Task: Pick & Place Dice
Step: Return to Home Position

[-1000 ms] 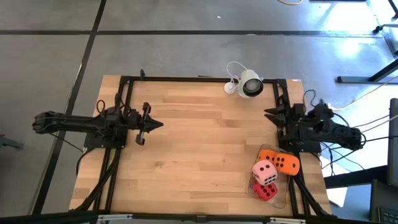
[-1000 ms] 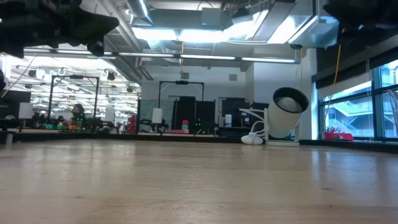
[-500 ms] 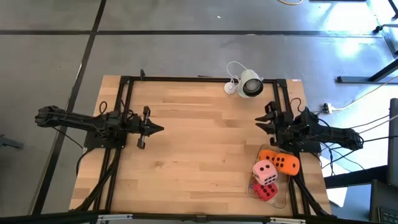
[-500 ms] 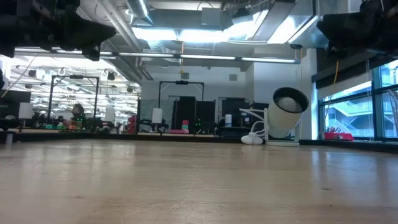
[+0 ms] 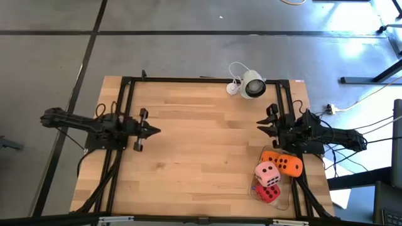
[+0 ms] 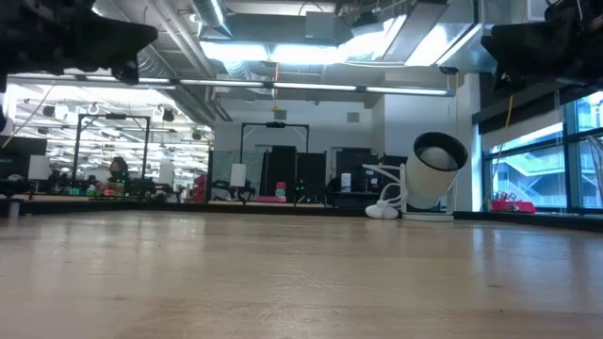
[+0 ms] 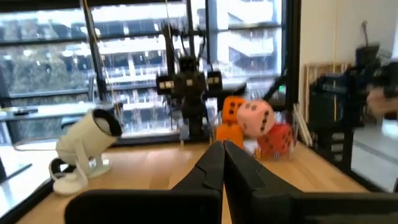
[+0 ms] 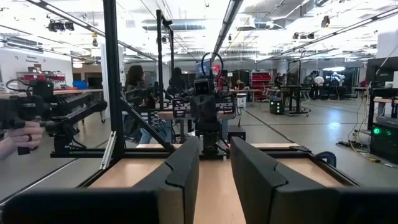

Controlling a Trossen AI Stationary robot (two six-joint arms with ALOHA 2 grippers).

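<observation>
**Bench:** One wooden bench [image 5: 207, 150] is recorded, with a dark frame along its sides. The middle of it carries no dice.

**Arms:** Two are counted. Each is held raised over its own side of the frame and pointed inward, a posture judged to be parking, since nothing is being reached for.

**Hands:** The left hand [image 5: 154, 130] is held just inside the left edge. Its fingers [image 7: 214, 165] are pressed together and nothing is gripped. The right hand [image 5: 265, 122] is held just inside the right edge, its fingers [image 8: 183, 168] parted by a narrow gap and empty.

**Container:** One transparent container [image 5: 284, 199] is noted at the near right corner of the bench, close beside the right arm's base.

**Dice:** Four are counted, heaped together at that corner. Two are orange dice [image 5: 284, 163], one is a pink die [image 5: 267, 172] resting on top, and one is a red die [image 5: 269, 192] beneath it. The red die is seen within the container. Whether the orange pair sits fully inside cannot be told. The sorting is judged complete.

**Other:** One white round lamp [image 5: 253, 86] stands at the far edge, well apart from the dice.
</observation>
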